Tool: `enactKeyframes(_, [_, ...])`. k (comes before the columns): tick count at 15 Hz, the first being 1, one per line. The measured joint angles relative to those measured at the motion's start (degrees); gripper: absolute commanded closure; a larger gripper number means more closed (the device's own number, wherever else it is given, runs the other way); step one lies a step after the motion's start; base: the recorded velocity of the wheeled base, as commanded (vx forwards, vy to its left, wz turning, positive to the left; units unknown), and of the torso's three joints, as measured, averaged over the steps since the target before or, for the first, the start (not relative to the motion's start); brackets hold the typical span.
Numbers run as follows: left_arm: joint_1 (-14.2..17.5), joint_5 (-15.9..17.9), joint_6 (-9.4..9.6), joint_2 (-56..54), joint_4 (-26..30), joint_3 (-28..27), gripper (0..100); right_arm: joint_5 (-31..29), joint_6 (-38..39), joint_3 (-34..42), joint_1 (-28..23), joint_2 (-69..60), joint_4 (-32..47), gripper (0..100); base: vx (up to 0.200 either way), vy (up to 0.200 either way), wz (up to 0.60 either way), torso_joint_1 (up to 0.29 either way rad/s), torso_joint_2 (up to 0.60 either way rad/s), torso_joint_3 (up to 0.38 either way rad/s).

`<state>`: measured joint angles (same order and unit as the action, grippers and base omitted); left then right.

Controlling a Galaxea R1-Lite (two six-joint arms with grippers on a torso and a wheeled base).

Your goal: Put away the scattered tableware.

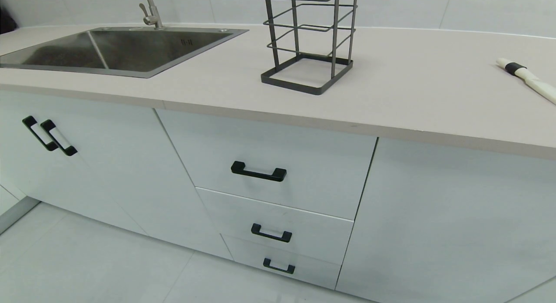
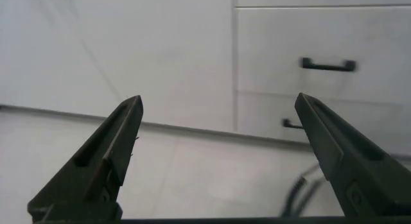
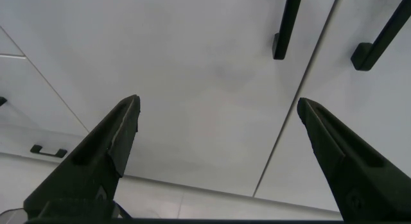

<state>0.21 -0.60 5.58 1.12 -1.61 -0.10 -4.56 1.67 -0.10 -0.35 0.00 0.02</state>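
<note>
1. Left gripper point(image 2: 217, 102): the fingers point(image 2: 106, 156) stand wide apart with nothing between them. It hangs low, facing the cabinet front and the floor tiles, with a drawer handle point(image 2: 329, 65) ahead of it.

2. Right gripper point(image 3: 217, 103): its fingers point(image 3: 103, 153) are likewise spread and empty. It faces a white door front carrying two black door handles point(image 3: 287, 25).

3. Probable reason for this posture: no pick has begun, so both arms are parked below counter level, ready to close on an item.

4. Drawer stack point(image 1: 278, 207): three drawers are at 12 o'clock from the robot, all closed (a likely storage place, though that is a judgement).

5. Countertop point(image 1: 412, 103): this is directly above the drawers. A black wire rack point(image 1: 308, 42) stands upright on it at 12 o'clock with nothing in it.

6. Task item: a white utensil point(image 1: 527, 79) with a black band lies flat on the countertop at about 2 o'clock, well apart from the rack. Its type cannot be determined. It is well apart from both sets of fingers and higher than they are, so an arm would have to rise and reach out to 2 o'clock.

7. Sink point(image 1: 121, 47): this is at 10 o'clock, with the faucet point(image 1: 150, 12) behind it.
</note>
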Motion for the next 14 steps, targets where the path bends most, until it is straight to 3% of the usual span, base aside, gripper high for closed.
enactKeyframes(2, [0.0,0.2,-0.20,-0.7,1.6,0.1,0,0.0,0.0,0.0,0.0,0.0,0.0,0,0.000,0.000,-0.30,0.001,0.00,0.001])
enactKeyframes(5, [0.0,0.1,-5.01,-1.1,1.7,0.1,0,0.0,0.1,0.0,0.1,0.0,0.0,0,0.000,0.000,-0.60,0.004,0.00,0.005])
enactKeyframes(9, [0.0,0.1,-5.34,-1.2,1.7,0.1,0,0.0,0.1,0.0,0.0,0.0,0.0,0,0.000,0.000,-0.60,0.002,0.01,0.001])
enactKeyframes(14, [0.0,-2.0,-3.71,-1.2,1.6,0.1,0,0.0,0.0,0.0,0.0,0.0,0.0,0,0.000,0.000,0.00,0.000,0.00,0.000])
